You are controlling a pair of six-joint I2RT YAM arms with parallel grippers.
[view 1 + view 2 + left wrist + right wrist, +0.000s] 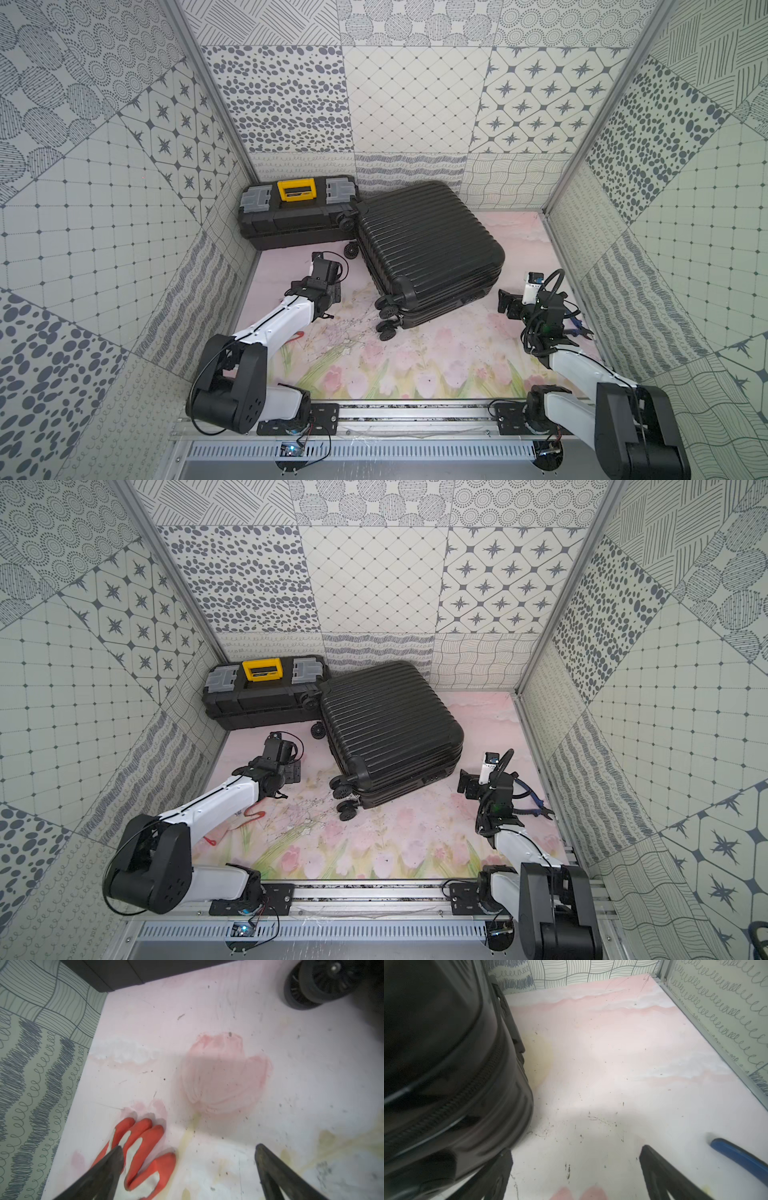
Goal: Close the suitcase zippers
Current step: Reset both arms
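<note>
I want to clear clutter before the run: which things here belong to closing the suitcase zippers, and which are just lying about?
For the job:
- suitcase
- zipper track round its seam
- left gripper and right gripper, both open

Lying about:
- toolbox
- orange glove
- blue-handled pliers
</note>
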